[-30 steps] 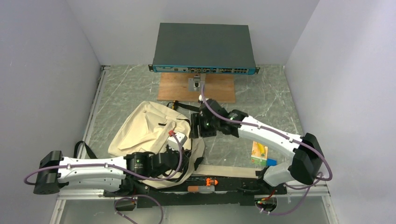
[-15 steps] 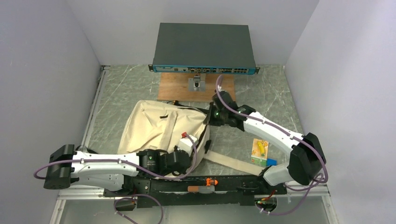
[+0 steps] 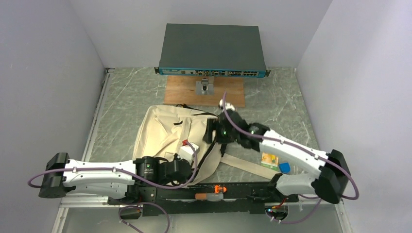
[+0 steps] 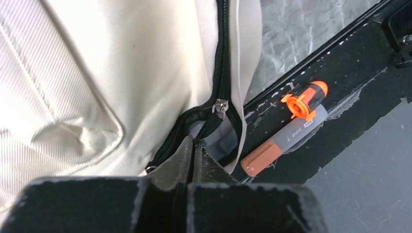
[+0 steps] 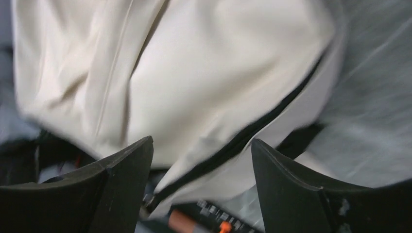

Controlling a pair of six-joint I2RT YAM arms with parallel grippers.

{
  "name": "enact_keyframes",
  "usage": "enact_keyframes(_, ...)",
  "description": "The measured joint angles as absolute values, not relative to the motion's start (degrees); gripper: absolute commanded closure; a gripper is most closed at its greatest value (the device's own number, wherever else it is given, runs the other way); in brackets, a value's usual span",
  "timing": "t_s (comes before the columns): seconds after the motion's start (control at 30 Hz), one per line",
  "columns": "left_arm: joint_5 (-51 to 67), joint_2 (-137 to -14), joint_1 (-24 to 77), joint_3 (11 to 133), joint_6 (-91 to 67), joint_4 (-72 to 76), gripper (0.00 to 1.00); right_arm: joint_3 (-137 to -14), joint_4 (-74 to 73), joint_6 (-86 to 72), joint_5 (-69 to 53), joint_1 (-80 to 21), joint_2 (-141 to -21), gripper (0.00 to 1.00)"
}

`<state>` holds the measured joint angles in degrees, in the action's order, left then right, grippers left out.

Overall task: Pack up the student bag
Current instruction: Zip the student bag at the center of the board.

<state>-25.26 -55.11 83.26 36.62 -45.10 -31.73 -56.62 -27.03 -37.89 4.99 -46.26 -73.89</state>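
Note:
The student bag [image 3: 163, 131], cream canvas with black zipper trim, lies flat on the marbled table, one wide strap [image 3: 245, 165] trailing right. My left gripper [image 3: 190, 156] sits at the bag's near right corner. In the left wrist view its tips [image 4: 193, 141] are pinched together on the black cord tab, just below the metal zipper pull [image 4: 221, 106]. My right gripper [image 3: 212, 132] hovers over the bag's right edge. Its jaws [image 5: 201, 145] stand wide apart with nothing gripped. Cream fabric [image 5: 194, 73] and a black zipper line run between them, blurred.
An orange-capped marker [image 3: 212, 189] [image 4: 286, 133] lies on the black base rail near the bag. A yellow card [image 3: 269, 159] and a blue piece [image 3: 284, 167] lie to the right. A network switch [image 3: 212, 48] and a wooden board [image 3: 184, 91] stand at the back.
The bag has slid right. My right gripper closed, pulled toward the back right, then opened and came back down to the bag's right edge. The left gripper stayed shut.

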Motion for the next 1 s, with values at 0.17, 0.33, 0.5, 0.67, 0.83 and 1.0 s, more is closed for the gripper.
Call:
enact_keyframes(0.17,-24.73,-58.0,82.67,39.62,-41.01,-29.65,1.0,-48.23,-24.82,-51.94,4.1,-56.8,-70.19,0.35)
enact_keyframes(0.33,-23.83,-58.02,82.56,40.56,-39.62,-28.4,1.0,-45.8,-23.51,-59.68,6.76,-57.14,-72.93,1.0)
enact_keyframes(0.5,-22.81,-59.77,82.56,40.51,-43.77,-30.44,1.0,-45.67,-23.44,-60.51,4.38,-50.37,-71.55,1.0)
enact_keyframes(0.67,-23.64,-59.44,83.81,38.65,-53.01,-33.54,1.0,-45.28,-23.42,-57.3,-2.0,-45.43,-68.49,1.0)
enact_keyframes(0.83,-23.99,-54.15,84.12,37.08,-59.92,-36.88,1.0,-42.39,-21.8,-55.35,-5.26,-44.47,-67.31,1.0)
enact_keyframes(1.0,-22.39,-53.71,84.16,34.28,-65.08,-36.82,1.0,-41.08,-20.4,-53.23,-8.6,-41.63,-67.26,1.0)
